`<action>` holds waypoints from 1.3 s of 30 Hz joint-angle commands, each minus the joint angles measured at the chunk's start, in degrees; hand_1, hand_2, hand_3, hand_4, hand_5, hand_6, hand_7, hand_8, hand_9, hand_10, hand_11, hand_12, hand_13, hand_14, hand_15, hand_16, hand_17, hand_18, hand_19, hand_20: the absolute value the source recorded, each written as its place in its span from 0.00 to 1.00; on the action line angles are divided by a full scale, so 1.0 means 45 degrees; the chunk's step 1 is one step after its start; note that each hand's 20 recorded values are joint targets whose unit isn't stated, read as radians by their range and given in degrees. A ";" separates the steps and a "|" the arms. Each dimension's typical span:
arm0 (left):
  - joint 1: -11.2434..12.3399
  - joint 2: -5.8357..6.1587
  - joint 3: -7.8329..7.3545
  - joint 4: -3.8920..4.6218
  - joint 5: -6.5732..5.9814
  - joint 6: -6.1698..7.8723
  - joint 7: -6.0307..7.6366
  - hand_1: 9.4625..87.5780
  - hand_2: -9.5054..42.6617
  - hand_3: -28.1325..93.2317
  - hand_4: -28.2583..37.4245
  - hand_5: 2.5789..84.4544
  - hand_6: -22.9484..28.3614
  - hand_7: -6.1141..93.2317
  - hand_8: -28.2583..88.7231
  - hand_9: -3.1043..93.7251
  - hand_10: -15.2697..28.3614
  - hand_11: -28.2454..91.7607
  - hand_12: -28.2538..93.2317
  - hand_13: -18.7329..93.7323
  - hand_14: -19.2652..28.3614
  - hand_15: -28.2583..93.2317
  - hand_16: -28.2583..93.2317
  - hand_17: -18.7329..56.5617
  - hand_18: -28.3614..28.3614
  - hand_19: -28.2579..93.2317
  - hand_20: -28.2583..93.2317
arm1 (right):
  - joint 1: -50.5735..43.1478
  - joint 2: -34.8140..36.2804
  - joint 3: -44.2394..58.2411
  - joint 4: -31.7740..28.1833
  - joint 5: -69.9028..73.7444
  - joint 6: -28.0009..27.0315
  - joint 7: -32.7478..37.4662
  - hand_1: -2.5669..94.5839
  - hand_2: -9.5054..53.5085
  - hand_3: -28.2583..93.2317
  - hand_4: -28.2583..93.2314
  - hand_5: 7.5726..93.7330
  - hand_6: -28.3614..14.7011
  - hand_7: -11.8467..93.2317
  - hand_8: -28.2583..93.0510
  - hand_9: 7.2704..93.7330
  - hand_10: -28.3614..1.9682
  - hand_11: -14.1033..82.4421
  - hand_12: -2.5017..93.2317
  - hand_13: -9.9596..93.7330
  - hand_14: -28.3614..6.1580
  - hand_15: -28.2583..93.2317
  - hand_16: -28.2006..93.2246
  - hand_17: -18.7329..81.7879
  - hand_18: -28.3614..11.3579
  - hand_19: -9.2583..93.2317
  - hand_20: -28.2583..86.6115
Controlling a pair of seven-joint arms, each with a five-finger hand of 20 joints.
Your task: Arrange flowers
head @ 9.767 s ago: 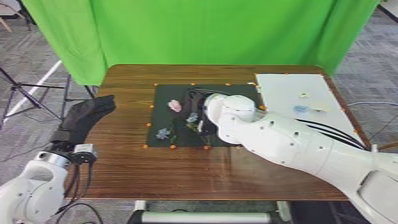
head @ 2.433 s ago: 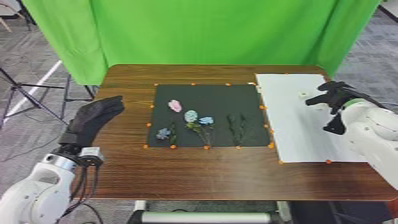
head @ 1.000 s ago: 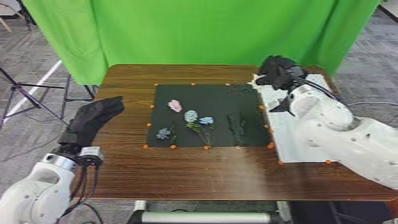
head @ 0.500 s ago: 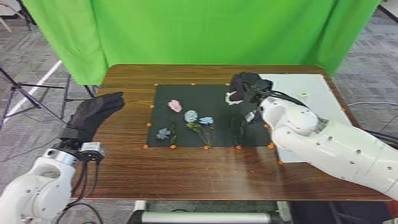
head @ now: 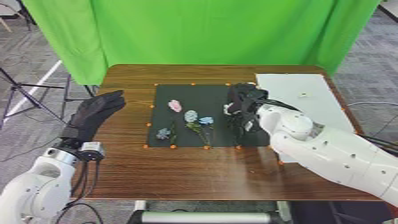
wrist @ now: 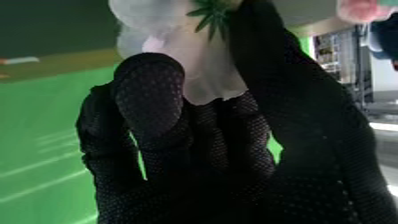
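Note:
In the head view my right hand (head: 244, 95) is over the right part of the dark mat (head: 200, 94), shut on a white flower (head: 227, 109). The right wrist view has that white flower (wrist: 191, 55) pinched between the thumb and fingers of my right hand (wrist: 155, 100). On the mat lie a pink flower (head: 175, 105), a pale blue flower (head: 191, 116), a blue flower (head: 206, 120) and a darker blue one (head: 163, 133). Green stems lie below my right hand, partly hidden. My left hand (head: 93, 112) is at the table's left edge, its fingers straight.
A white sheet (head: 298, 92) lies right of the mat, with a small pale flower piece (head: 304, 95) on it. Orange markers line the mat's edges. The brown table (head: 195, 172) extends in front, and a green curtain (head: 213, 35) hangs behind.
My right hand has moved left from the white sheet to the mat, carrying the white flower, and has since come slightly nearer the front. The left hand has barely shifted.

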 commanded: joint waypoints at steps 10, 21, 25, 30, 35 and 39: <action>0.0220 -0.0115 -0.0325 -0.0054 0.0314 -0.0581 -0.0211 0.26 0.00 0.72 0.20 0.46 0.51 0.18 0.20 0.43 0.66 0.35 0.33 0.44 0.75 0.32 0.24 0.28 0.69 0.28 0.34 | -0.0200 0.0186 0.1062 -0.0580 -0.0489 -0.2418 0.0077 0.51 0.00 0.78 0.10 0.62 0.69 0.28 0.16 0.60 0.51 0.23 0.21 0.78 0.56 0.73 0.51 0.47 0.13 0.76 0.79; 0.0170 -0.0112 -0.0303 -0.0017 0.0388 -0.0810 -0.0263 0.29 0.00 0.70 0.23 0.44 0.50 0.19 0.19 0.42 0.65 0.35 0.33 0.43 0.74 0.31 0.25 0.27 0.69 0.27 0.34 | -0.0292 0.0310 0.1822 -0.0925 -0.0090 -0.2894 -0.0116 0.43 0.00 0.80 0.11 0.57 0.70 0.26 0.15 0.53 0.45 0.22 0.21 0.76 0.51 0.72 0.51 0.45 0.12 0.74 0.79; 0.0153 -0.0103 -0.0311 -0.0014 0.0394 -0.0889 -0.0296 0.29 0.00 0.71 0.23 0.44 0.49 0.19 0.19 0.42 0.65 0.34 0.33 0.43 0.74 0.31 0.25 0.26 0.69 0.27 0.34 | -0.0337 0.0382 0.2337 -0.1104 0.0146 -0.2884 -0.0105 0.40 0.00 0.80 0.11 0.56 0.70 0.25 0.16 0.52 0.42 0.22 0.21 0.75 0.50 0.72 0.51 0.44 0.11 0.74 0.79; 0.0149 -0.0094 -0.0338 -0.0024 0.0410 -0.0901 -0.0270 0.29 0.00 0.70 0.23 0.43 0.49 0.19 0.19 0.41 0.65 0.34 0.34 0.43 0.74 0.31 0.25 0.26 0.69 0.26 0.34 | -0.0324 0.0644 0.2950 -0.1393 0.0225 -0.3218 -0.0189 0.39 0.00 0.81 0.10 0.54 0.70 0.24 0.16 0.51 0.40 0.22 0.21 0.75 0.49 0.72 0.51 0.44 0.10 0.74 0.79; 0.0161 -0.0100 -0.0354 -0.0044 0.0401 -0.0841 -0.0202 0.29 0.00 0.70 0.23 0.43 0.48 0.19 0.19 0.41 0.65 0.34 0.34 0.43 0.74 0.30 0.25 0.26 0.69 0.26 0.34 | -0.0547 0.1224 0.3844 -0.1518 -0.0248 -0.1869 0.0359 0.39 0.00 0.80 0.10 0.53 0.69 0.23 0.16 0.49 0.39 0.21 0.21 0.74 0.48 0.71 0.51 0.43 0.09 0.73 0.79; 0.0100 -0.0094 -0.0320 0.0013 0.0371 -0.0865 -0.0230 0.29 0.00 0.70 0.23 0.43 0.48 0.19 0.19 0.41 0.65 0.34 0.34 0.43 0.74 0.30 0.25 0.26 0.69 0.26 0.34 | -0.1056 0.1667 0.4902 -0.0981 -0.0220 -0.1038 0.1414 0.39 0.00 0.80 0.10 0.50 0.66 0.22 0.17 0.49 0.41 0.22 0.22 0.74 0.47 0.71 0.50 0.43 0.10 0.72 0.79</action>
